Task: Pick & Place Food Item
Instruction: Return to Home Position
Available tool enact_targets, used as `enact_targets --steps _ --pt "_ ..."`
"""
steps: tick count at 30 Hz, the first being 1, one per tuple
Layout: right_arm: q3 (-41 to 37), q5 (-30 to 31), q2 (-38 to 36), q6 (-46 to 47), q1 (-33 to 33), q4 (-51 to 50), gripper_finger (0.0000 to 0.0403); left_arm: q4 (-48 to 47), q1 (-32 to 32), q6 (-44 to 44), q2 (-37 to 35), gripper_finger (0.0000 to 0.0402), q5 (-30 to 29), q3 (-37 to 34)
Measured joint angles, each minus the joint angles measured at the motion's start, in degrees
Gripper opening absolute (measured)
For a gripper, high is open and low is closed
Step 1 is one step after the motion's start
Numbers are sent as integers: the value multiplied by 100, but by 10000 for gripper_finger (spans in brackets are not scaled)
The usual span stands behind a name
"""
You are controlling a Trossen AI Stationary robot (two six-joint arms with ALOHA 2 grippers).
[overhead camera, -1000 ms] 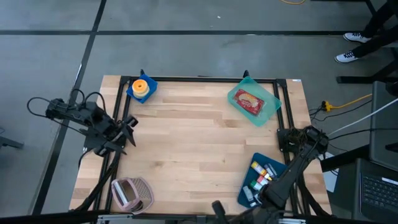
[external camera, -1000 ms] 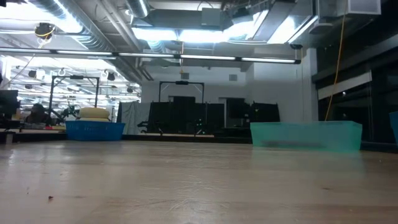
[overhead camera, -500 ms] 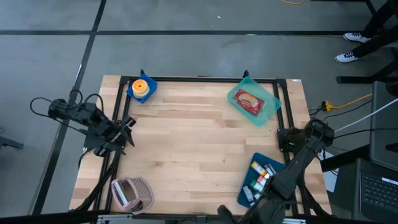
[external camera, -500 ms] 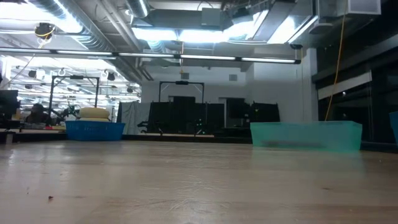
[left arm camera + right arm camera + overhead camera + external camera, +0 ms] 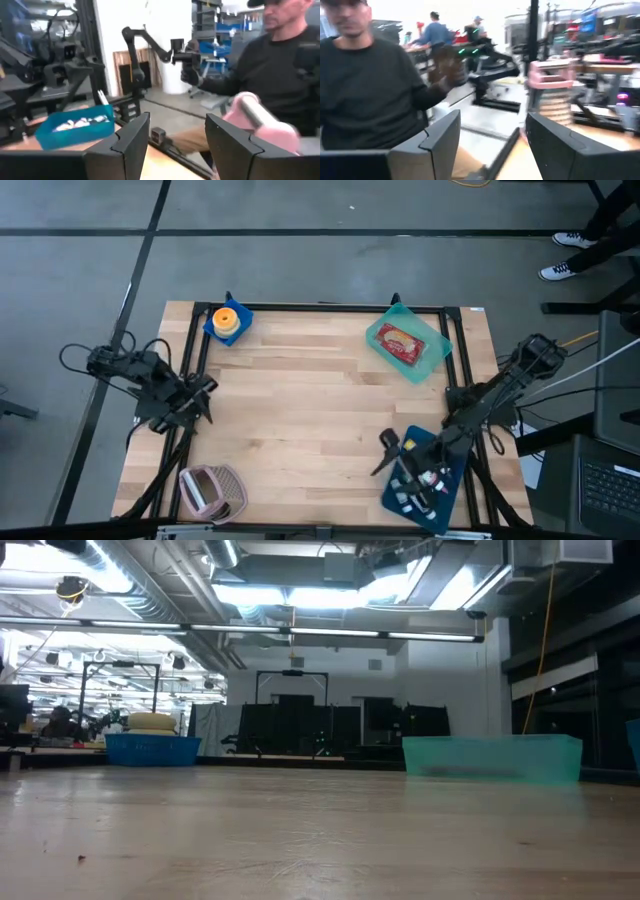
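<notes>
Two grippers, both empty. Left gripper [image 5: 198,393] sits at the left edge of the table [image 5: 320,410], fingers apart, parked clear of the work. Right gripper [image 5: 384,452] hangs just beside the blue bin [image 5: 446,492], fingers spread, holding nothing. Bottles [image 5: 412,492] lie inside the bin, so probably only homing remains.

Left arm [image 5: 140,375] folded low at its own side, left gripper [image 5: 200,400] pointing inward, jaws apart; right arm [image 5: 490,395] stretched diagonally inward from its base, right gripper [image 5: 383,453] with jaws spread
</notes>
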Motion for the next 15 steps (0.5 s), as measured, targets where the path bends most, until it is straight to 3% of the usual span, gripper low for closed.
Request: enact_targets --steps 6,11,15 --pt "-437 -53 -700 -103 23 -65 222 693 -1 -78 -15 189 69 -431" --pt "-637 -60 -928 -7 26 -409 222 651 0 -91 -15 189 62 -610" --pt "-1086 23 -939 139 11 -123 222 970 0 -76 -15 189 56 -1035"
